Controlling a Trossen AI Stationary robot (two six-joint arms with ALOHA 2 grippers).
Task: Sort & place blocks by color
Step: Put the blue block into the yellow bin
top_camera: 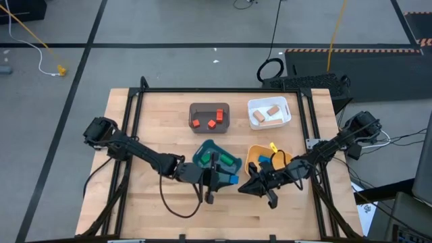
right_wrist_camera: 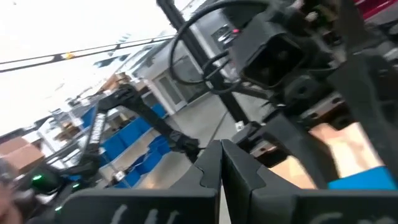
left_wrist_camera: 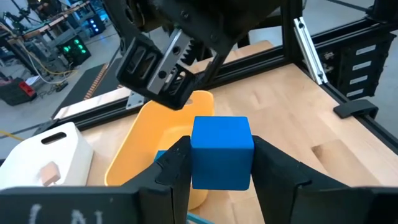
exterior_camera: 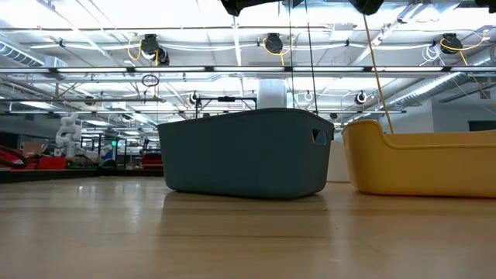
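While it's pinched between the left gripper (left_wrist_camera: 221,163) fingers, the blue cube (left_wrist_camera: 221,152) is seen clean and sharp-edged, lifted just beside the yellow tray (left_wrist_camera: 140,146). Nothing is held by the right gripper (right_wrist_camera: 221,163), which is pressed fully closed nearby. Light wooden tabletop (top_camera: 158,118) is seen underneath, with workshop ceiling lights behind.

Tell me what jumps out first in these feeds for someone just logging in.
The blue cube clamped in the left gripper stands out, held near the table's middle beside the yellow tray. The right gripper is shut and empty, close by over that tray's near side. Farther back, red blocks sit in the dark tray and plain wood blocks in the white one.
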